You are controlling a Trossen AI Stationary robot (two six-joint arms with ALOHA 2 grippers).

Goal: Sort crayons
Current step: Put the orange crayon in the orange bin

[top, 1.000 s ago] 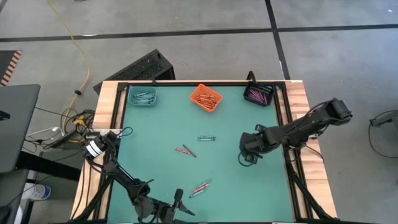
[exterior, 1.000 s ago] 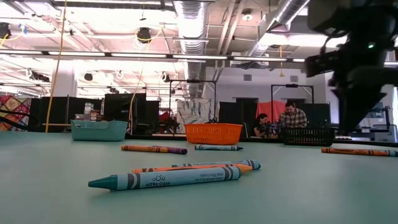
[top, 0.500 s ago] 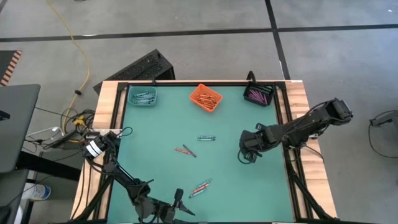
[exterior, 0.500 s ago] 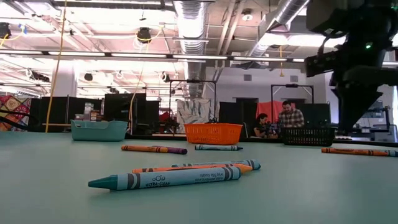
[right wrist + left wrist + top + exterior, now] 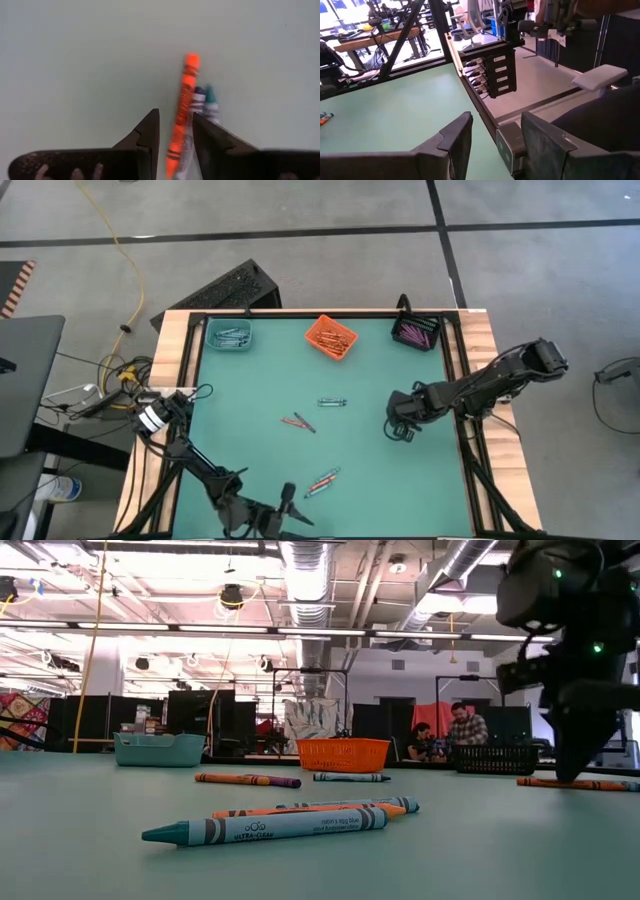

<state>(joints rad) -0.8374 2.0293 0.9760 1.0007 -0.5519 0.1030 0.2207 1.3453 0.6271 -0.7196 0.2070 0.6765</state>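
Loose crayons lie flat on the green table: one pair (image 5: pixel 298 422) at the middle, one (image 5: pixel 332 402) beyond it, a small group (image 5: pixel 322 481) near the front. An orange crayon (image 5: pixel 184 100) lies beside a purple-white one (image 5: pixel 198 99) and a teal one (image 5: pixel 210 100) under my right gripper (image 5: pixel 175 114). That gripper (image 5: pixel 398 432) points down, open, one finger on each side of the orange crayon. My left gripper (image 5: pixel 492 145) waits open and empty at the table's near edge (image 5: pixel 285 502). My right gripper comes from above with its fingers along the orange crayon (image 5: pixel 176 135), which lies flat on the table between them. One finger (image 5: pixel 212 137) covers the ends of the two neighbouring crayons. I cannot tell whether either finger touches any crayon.
Three small bins stand along the far edge: teal (image 5: pixel 230 335) at the left, orange (image 5: pixel 331 337) in the middle, black (image 5: pixel 416 333) at the right, each with crayons inside. A black frame rail (image 5: pixel 452 380) borders the table. People sit in the room beyond (image 5: pixel 470 730).
My right gripper has sunk toward the table, down onto the orange crayon at the right side, and has rolled a little. The crayons on the table lie where they were.
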